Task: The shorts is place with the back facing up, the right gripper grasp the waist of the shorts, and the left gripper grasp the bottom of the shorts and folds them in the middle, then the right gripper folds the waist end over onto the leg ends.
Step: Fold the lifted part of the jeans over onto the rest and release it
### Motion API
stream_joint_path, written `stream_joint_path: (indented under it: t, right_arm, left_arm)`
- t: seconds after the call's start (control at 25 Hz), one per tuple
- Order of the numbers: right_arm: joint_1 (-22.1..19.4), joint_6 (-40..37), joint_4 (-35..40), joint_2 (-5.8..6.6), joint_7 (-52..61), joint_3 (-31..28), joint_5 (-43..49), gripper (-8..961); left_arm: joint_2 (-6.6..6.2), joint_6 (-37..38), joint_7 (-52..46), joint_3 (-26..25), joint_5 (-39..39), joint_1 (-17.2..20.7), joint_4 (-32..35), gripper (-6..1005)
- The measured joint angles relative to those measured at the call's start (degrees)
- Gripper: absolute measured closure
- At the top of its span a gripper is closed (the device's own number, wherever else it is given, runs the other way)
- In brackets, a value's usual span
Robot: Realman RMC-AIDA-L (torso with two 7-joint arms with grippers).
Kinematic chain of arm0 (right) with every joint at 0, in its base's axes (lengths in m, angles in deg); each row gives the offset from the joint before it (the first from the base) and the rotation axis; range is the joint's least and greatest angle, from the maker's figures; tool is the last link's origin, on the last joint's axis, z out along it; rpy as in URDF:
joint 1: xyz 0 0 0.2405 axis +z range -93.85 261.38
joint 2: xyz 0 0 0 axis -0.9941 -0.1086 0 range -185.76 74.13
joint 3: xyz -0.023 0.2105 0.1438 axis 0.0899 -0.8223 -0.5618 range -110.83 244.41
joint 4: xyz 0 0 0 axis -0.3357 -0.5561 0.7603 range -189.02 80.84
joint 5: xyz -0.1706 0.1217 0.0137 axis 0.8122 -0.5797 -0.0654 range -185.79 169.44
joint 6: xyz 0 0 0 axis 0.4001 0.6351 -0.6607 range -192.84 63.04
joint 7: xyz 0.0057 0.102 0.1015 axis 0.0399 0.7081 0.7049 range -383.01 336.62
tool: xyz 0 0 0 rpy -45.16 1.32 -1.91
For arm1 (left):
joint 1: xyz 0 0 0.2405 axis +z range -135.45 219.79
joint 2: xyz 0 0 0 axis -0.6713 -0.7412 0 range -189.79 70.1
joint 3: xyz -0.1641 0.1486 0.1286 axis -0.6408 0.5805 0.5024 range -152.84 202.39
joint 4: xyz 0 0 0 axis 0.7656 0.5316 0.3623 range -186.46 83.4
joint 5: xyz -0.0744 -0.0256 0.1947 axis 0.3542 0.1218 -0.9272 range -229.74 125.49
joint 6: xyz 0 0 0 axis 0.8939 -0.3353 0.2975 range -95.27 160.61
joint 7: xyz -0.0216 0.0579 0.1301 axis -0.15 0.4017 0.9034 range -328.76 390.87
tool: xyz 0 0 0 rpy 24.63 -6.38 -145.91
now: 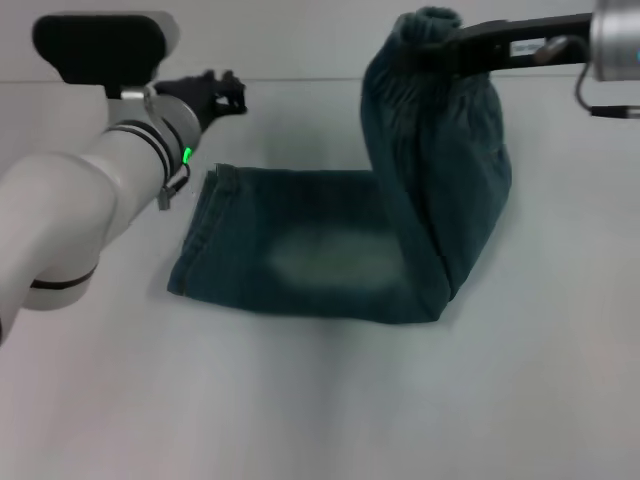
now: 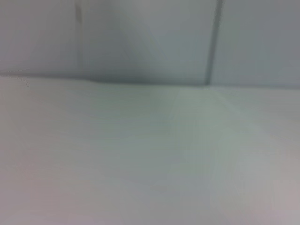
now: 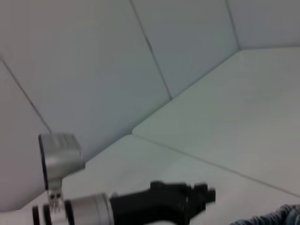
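Dark blue denim shorts [image 1: 330,250] lie folded lengthwise on the white table [image 1: 320,400], leg ends [image 1: 200,235] at the left. My right gripper [image 1: 432,42] is shut on the waist end [image 1: 425,30] and holds it lifted above the table at the right, so the cloth hangs down in a tall fold. My left gripper [image 1: 222,92] hovers behind the leg ends, apart from the cloth and holding nothing. In the right wrist view the left gripper [image 3: 199,194] shows farther off, with a corner of the denim [image 3: 276,218]. The left wrist view shows only the table surface and the wall.
The white table runs back to a pale wall [image 1: 300,40] behind the shorts. My left arm [image 1: 90,200] reaches in over the table's left side.
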Motion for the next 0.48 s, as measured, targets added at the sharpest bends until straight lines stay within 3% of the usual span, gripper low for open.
stream_joint_path:
  t: [0.24,0.48]
  right_arm:
    - [5.5,2.8,-5.6,-1.08,0.0,3.7,2.4,855]
    - [10.8,6.6,-12.3,-1.31,-0.2,10.0,2.8,851]
  left_arm:
    - [0.14,-8.5,1.3,-1.0,0.0,0.7,1.5,814]
    - [0.21,-13.9,1.6,-0.9,0.0,1.0,1.9,815]
